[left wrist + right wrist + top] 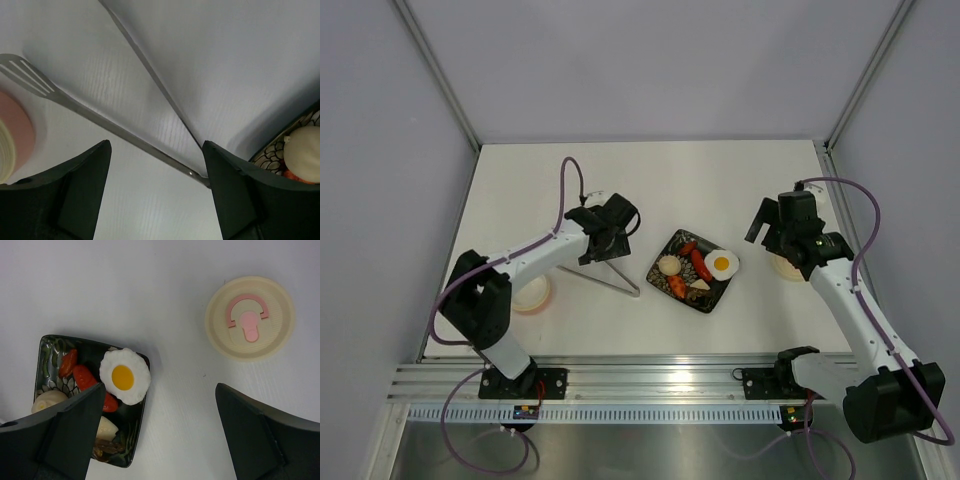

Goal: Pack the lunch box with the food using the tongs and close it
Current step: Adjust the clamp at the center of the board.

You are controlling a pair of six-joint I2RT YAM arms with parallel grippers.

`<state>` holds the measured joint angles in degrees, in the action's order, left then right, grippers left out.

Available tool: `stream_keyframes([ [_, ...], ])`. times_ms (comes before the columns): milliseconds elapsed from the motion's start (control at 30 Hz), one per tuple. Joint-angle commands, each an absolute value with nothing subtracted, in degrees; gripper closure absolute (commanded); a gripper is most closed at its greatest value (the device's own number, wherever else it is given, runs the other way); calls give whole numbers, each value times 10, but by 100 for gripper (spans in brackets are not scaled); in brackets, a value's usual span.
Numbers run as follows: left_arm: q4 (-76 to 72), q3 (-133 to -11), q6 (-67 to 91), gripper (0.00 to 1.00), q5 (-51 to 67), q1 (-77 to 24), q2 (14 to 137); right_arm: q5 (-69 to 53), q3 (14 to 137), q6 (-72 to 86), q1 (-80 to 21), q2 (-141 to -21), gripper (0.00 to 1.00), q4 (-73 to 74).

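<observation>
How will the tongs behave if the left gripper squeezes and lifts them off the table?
The tongs lie flat in an open V, so their thin arms will probably flex together when squeezed. The bare metal looks smooth, so they may slip or pivot in the left gripper.

Black square patterned plate (50,350) on white table (720,180), aluminium rail (650,378) along near edge.
</observation>
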<state>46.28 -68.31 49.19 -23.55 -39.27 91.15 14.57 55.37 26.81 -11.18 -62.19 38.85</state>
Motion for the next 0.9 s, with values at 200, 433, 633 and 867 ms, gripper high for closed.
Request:
stream_keyframes([
  [200,407,-727,543,28,-255,-386,1005,126,534,260,-109,-584,1,396],
  [433,376,-716,520,43,-235,-374,1030,119,532,257,-109,-586,1,398],
  [633,371,-721,504,49,-224,-371,1061,117,534,255,-110,-588,0,400],
  [867,362,-712,484,58,-209,-371,1068,119,536,255,-110,-590,0,403],
])
